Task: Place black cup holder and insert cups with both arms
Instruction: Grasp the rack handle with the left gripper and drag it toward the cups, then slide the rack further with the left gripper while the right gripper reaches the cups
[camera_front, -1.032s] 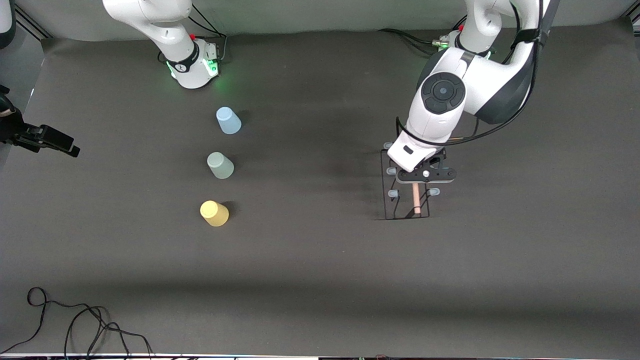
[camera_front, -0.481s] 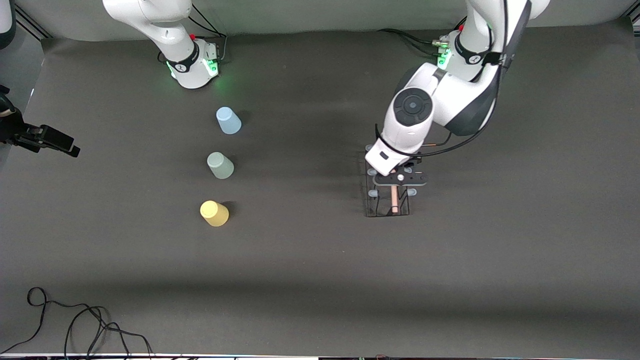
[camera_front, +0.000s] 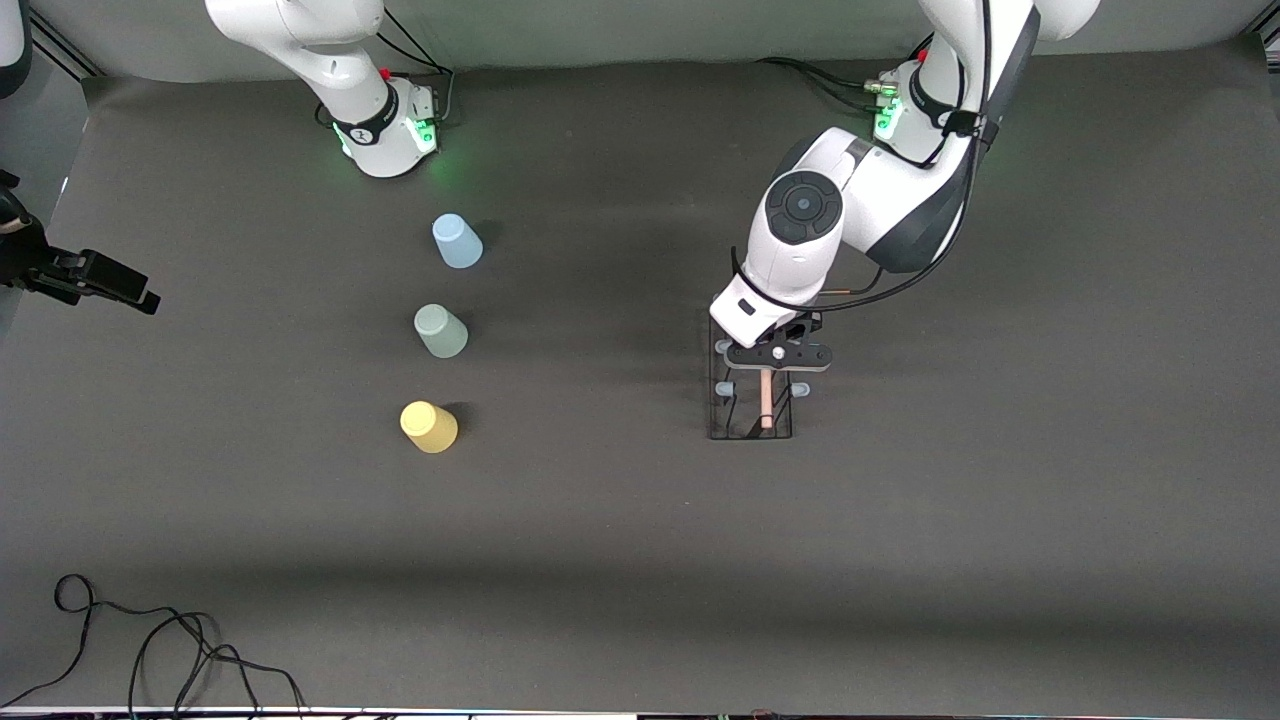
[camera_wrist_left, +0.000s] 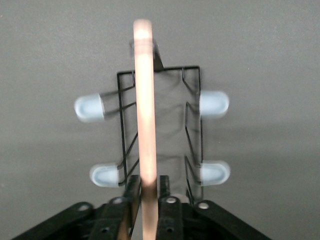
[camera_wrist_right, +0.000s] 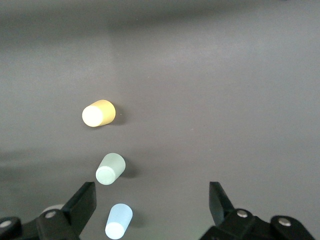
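My left gripper (camera_front: 775, 356) is shut on the light wooden rod handle (camera_wrist_left: 144, 100) of the black cup holder (camera_front: 748, 418). It holds the holder near the table's middle, toward the left arm's end. In the left wrist view the fingers (camera_wrist_left: 131, 192) clamp the rod, with the wire frame (camera_wrist_left: 192, 125) and pale peg caps (camera_wrist_left: 89, 107) below. The light blue cup (camera_front: 457, 242), grey-green cup (camera_front: 441, 331) and yellow cup (camera_front: 429, 427) stand in a row toward the right arm's end. My right gripper (camera_wrist_right: 152, 191) is open and empty, high up, off to the side of the blue cup (camera_wrist_right: 119, 221), grey-green cup (camera_wrist_right: 110, 168) and yellow cup (camera_wrist_right: 98, 113).
My right gripper (camera_front: 85, 275) juts in at the right arm's end of the table. A loose black cable (camera_front: 150, 640) lies at the near corner at that end. The dark mat (camera_front: 620, 520) covers the table.
My left gripper has carried the cup holder toward the right arm's end of the table, closer to the cups. The cups have not moved.
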